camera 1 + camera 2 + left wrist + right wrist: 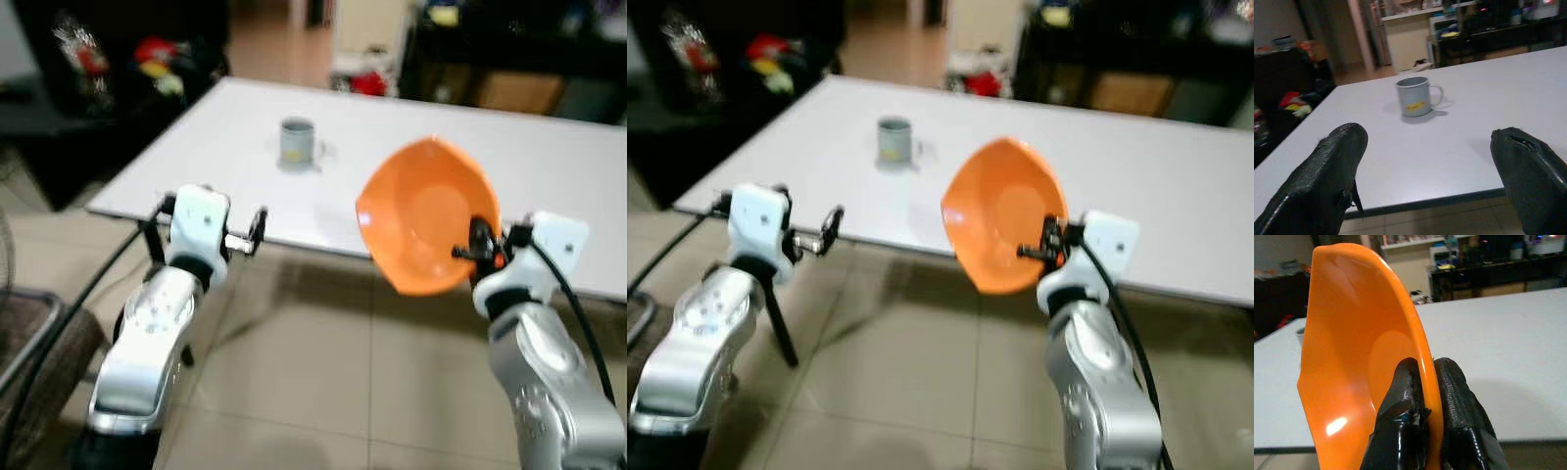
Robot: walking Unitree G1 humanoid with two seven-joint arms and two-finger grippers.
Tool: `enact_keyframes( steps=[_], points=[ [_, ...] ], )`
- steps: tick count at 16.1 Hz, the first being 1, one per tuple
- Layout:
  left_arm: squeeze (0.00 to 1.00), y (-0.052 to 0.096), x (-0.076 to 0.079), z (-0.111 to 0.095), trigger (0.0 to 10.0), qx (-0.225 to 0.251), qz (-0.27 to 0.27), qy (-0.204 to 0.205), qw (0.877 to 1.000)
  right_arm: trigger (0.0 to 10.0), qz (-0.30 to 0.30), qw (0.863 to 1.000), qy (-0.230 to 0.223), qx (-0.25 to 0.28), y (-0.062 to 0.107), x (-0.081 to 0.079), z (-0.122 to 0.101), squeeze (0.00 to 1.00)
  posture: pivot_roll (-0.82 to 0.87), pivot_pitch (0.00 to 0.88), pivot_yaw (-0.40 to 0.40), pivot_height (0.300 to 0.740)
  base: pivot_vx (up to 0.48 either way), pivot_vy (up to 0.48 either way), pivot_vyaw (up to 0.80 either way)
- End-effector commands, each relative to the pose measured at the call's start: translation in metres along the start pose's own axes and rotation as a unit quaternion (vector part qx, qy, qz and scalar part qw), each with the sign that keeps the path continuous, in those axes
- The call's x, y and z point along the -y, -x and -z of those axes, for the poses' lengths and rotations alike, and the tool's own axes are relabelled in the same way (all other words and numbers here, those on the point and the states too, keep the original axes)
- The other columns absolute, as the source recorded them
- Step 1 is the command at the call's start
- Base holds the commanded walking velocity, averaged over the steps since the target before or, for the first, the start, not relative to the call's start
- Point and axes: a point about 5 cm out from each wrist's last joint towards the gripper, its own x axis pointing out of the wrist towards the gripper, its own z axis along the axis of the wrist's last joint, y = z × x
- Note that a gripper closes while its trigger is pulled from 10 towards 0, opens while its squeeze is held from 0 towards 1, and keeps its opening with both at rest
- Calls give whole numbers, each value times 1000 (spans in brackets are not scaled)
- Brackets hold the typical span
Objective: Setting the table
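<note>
One orange bowl (1352, 357) in right tool (1425, 396), one mug (1415, 96) on table (1488, 107).

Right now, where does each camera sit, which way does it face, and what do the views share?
Left eye, right eye: on the head, facing forward and down at the white table; both silver arms show.
Left wrist: along the open left gripper, fingers apart, toward the grey mug.
Right wrist: along the right gripper, shut on the rim of the orange bowl, held on edge short of the table.
Shared: table in all; mug and bowl in both eye views.
</note>
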Motion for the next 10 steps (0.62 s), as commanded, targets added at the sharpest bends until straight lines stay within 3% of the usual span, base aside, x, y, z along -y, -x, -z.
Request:
enact_keyframes(
  steps=[1, 6, 10],
  points=[
    [0, -2, 0, -1, 10000, -2, 2, -4, 1000, 10000, -1, 1000, -6, 17, 0, 1, -8, 0, 11, 0, -12, 740, 0, 398, 0],
    [0, -5, -5, -1, 10000, -8, -17, -2, 1000, 10000, -21, 999, -39, 11, -6, -3, -8, 0, 23, 0, -25, 740, 0, 60, 0],
    [0, -10, 1, -1, 10000, -7, 8, -11, 1000, 10000, -24, 998, -45, 19, -15, -2, -12, 0, 20, 0, -46, 740, 0, 0, 0]
  ],
)
